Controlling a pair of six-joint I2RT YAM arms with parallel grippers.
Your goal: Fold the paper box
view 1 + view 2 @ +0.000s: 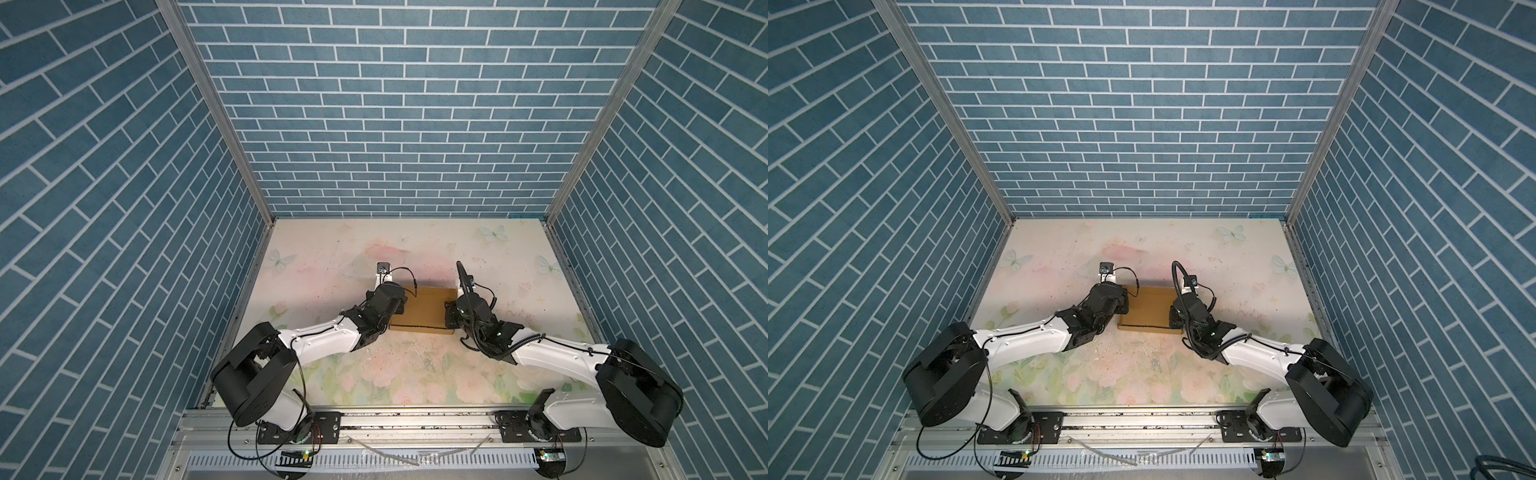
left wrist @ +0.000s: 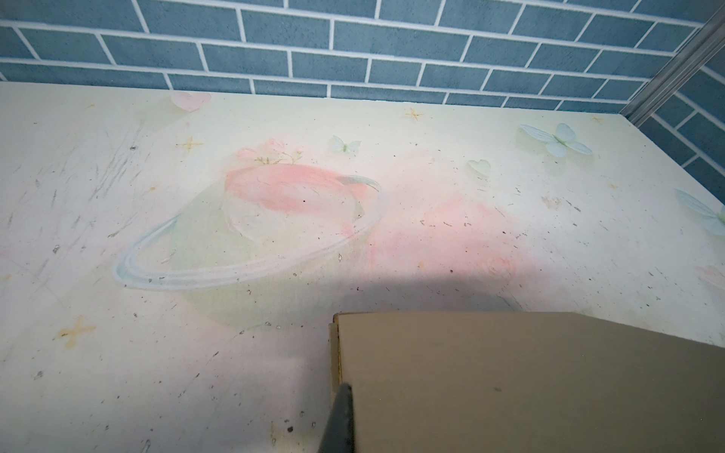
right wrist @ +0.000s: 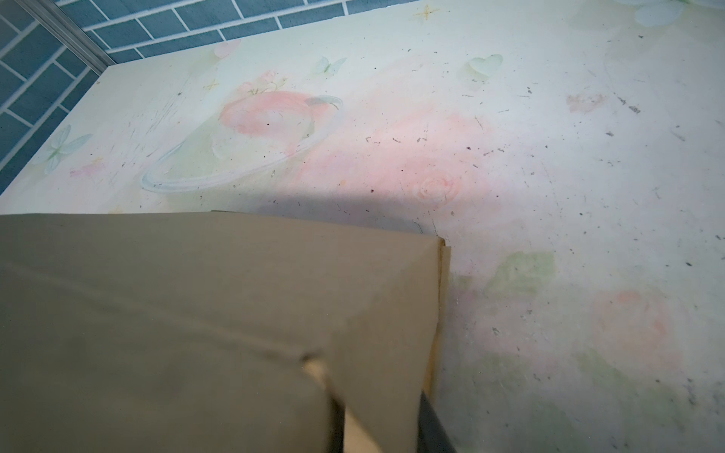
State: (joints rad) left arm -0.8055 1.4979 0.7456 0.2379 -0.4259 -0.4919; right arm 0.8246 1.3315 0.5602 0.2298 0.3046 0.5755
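The paper box (image 1: 422,309) (image 1: 1150,309) is a flat brown cardboard mailer lying mid-table with its lid down, and an arm stands at each end. My left gripper (image 1: 395,307) (image 1: 1123,307) is at its left end. In the left wrist view only one dark finger (image 2: 341,415) shows, lying against the box's (image 2: 510,384) side edge, shut. My right gripper (image 1: 451,318) (image 1: 1173,318) is at the right end. There two dark fingers (image 3: 431,427) stand on either side of the side flap of the box (image 3: 196,313). That view is blurred only close up.
The box rests on a worn table mat (image 1: 415,374) printed with flowers. Blue brick-pattern walls (image 1: 407,145) close off the back and both sides. An aluminium rail (image 1: 415,419) carrying both arm bases runs along the front edge.
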